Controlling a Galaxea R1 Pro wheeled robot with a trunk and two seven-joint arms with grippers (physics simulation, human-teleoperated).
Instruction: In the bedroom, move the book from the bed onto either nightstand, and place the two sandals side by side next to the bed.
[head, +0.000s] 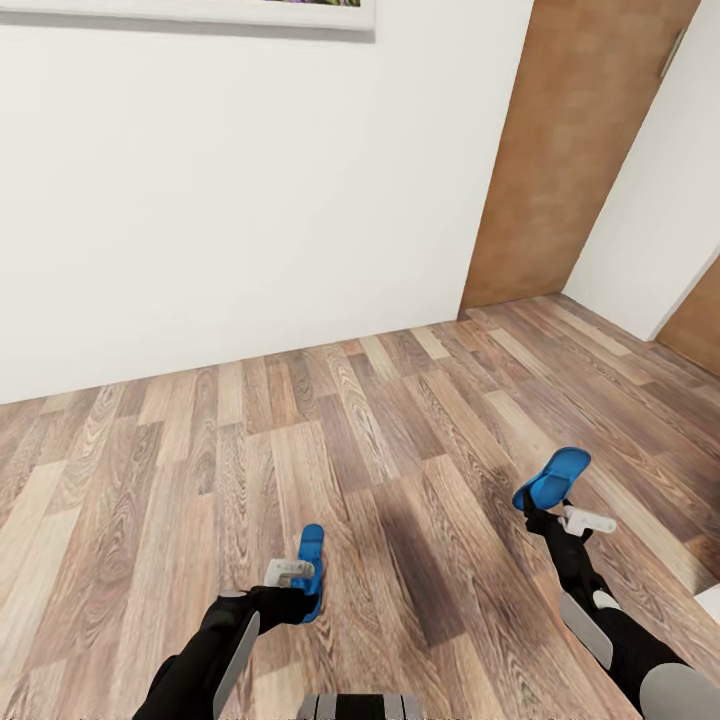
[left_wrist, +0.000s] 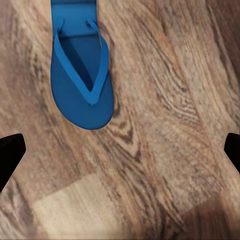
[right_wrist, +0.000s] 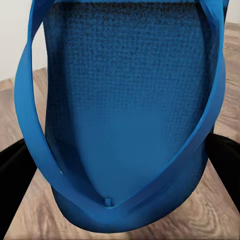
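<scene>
Right gripper (head: 548, 510) around sandal (head: 553, 478)

The head camera looks forward and steeply down from above both arms, taking in the wood-plank floor (head: 400, 480), the white wall (head: 230, 190) and a brown door (head: 570, 150) ahead. The left wrist camera faces almost straight down at the floor from fairly near, with one blue sandal (left_wrist: 82, 75) in its field (the same sandal (head: 311, 570) shows by the left end effector (head: 292, 575) in the head view). The right wrist camera sits very close behind the other sandal (right_wrist: 120, 115), which the head view shares (head: 555, 478), with floor and wall at its edges.
</scene>
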